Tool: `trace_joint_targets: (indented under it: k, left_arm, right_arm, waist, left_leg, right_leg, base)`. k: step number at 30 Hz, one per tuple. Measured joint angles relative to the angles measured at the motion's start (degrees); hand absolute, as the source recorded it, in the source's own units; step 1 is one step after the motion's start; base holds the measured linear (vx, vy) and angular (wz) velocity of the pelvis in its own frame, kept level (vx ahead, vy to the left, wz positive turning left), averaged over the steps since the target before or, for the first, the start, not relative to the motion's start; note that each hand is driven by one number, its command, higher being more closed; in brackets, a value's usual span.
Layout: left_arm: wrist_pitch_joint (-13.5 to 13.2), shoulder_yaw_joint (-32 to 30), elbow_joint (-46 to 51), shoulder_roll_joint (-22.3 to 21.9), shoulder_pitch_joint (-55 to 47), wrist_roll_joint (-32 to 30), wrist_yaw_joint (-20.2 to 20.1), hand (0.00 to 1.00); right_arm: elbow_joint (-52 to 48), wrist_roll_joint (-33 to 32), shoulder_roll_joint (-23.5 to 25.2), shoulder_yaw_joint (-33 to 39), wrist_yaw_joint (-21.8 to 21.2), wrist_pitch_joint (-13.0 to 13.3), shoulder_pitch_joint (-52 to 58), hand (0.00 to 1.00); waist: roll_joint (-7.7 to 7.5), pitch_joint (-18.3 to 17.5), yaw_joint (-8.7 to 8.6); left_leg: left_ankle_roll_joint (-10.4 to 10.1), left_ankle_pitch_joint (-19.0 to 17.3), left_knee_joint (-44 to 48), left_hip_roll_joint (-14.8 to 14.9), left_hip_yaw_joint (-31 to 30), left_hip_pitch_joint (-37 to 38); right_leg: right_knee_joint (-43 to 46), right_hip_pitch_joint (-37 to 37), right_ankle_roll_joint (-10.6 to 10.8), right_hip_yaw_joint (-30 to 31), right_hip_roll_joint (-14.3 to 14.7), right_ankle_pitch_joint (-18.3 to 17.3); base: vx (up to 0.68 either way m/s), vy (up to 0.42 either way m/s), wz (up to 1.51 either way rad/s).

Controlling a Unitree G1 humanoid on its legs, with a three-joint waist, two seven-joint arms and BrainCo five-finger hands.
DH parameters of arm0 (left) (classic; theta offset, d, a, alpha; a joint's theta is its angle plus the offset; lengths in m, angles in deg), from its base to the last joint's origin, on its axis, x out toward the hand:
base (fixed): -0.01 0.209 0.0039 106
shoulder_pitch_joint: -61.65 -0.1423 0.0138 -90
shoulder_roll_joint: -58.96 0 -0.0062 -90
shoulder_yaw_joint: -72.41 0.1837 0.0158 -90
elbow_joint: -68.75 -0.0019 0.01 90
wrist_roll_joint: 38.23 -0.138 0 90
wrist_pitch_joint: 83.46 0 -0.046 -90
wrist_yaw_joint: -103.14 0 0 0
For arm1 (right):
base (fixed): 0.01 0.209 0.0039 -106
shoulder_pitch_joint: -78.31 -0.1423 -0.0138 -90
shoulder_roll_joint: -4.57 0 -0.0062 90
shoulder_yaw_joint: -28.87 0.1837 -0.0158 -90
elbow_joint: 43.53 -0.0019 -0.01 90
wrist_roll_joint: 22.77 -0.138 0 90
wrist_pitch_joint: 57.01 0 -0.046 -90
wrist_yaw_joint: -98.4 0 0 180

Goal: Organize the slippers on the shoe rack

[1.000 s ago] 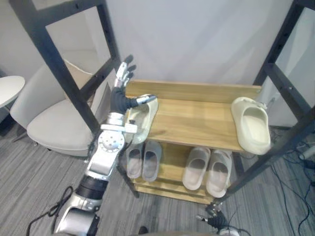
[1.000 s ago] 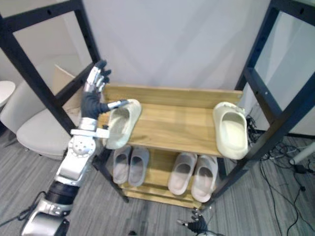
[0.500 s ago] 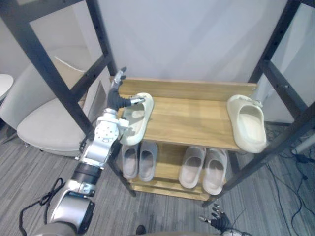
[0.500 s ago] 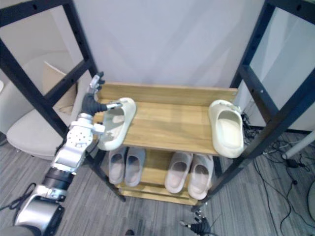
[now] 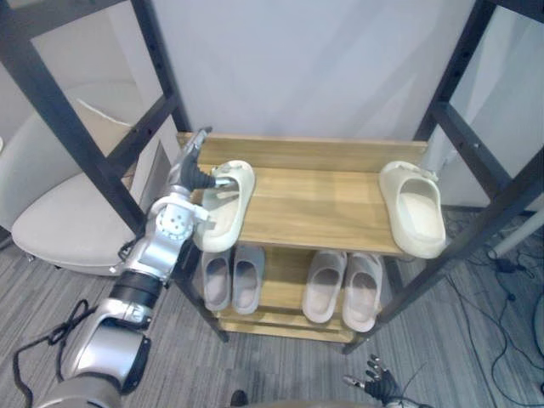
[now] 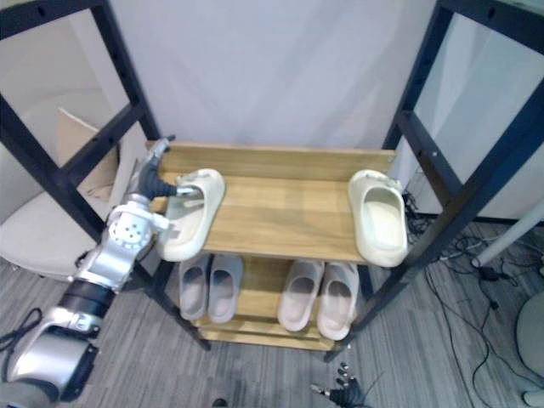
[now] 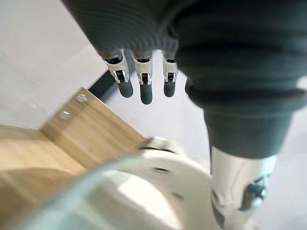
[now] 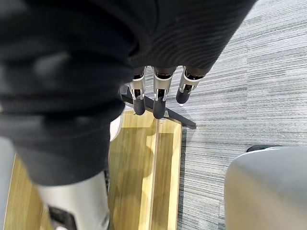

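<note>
Wooden shoe rack (image 5: 314, 204): two cream foam slippers (image 5: 223, 217) (image 5: 414, 212) kept above, grey slipper pairs (image 5: 231, 276) (image 5: 344, 289) below | left hand (image 5: 195, 163) held open at the left one | right hand (image 5: 380, 384) spread.

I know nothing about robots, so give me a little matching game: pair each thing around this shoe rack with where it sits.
Things:
1. left cream slipper
2. right cream slipper
3. grey slippers
4. chair

Places:
A. lower shelf
B. top shelf, right end
C. floor, left of the rack
D. top shelf, beside the left hand

Pairs: 1-D, 2-B, 3-A, 4-C
</note>
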Motion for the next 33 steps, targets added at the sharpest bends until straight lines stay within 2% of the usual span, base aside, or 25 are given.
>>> trace_joint_targets:
  k: [8,9,20,33]
  left_arm:
    - [0.06,2.55,-1.10,2.14,0.72,-4.68,-0.14,0.00]
    - [0.06,3.17,-1.14,2.15,0.74,-5.30,-0.22,1.00]
    - [0.61,5.86,-3.42,2.24,2.58,-5.46,-1.43,1.00]
    - [0.67,6.59,-3.66,2.10,3.07,-1.89,-2.22,1.00]
  right_arm:
    - [0.01,0.00,-0.07,-0.04,-0.01,0.46,0.07,0.00]
    - [0.02,0.00,-0.07,-0.04,-0.01,0.50,0.07,0.00]
    - [0.17,-0.02,-0.44,0.06,0.01,0.62,0.07,0.00]
    - [2.18,-0.05,-0.51,2.09,0.20,0.43,-0.01,0.00]
  waist:
    - [0.35,0.10,-0.08]
    - [0.44,0.08,-0.16]
    - [1.23,0.10,-0.42]
    - [2.07,0.41,-1.90]
  left_leg:
    - [0.26,0.31,-0.85,-0.36,-0.12,0.00]
    - [0.28,0.36,-0.95,-0.42,-0.23,0.00]
    - [0.18,0.45,-1.92,-0.47,-0.55,0.41]
    - [0.20,0.46,-2.57,-0.57,0.19,1.15]
  right_leg:
    - [-2.90,0.86,0.38,-0.21,-0.24,1.45]
    - [-3.32,1.10,0.43,-0.34,-0.27,1.55]
    - [-4.95,2.04,0.31,-0.94,-0.22,2.21]
    - [-5.65,2.32,0.32,0.22,-0.16,2.63]
  base:
    - [0.00,0.001,0.01]
    - [0.01,0.005,0.05]
    - [0.01,-0.001,0.02]
    - [0.01,0.002,-0.03]
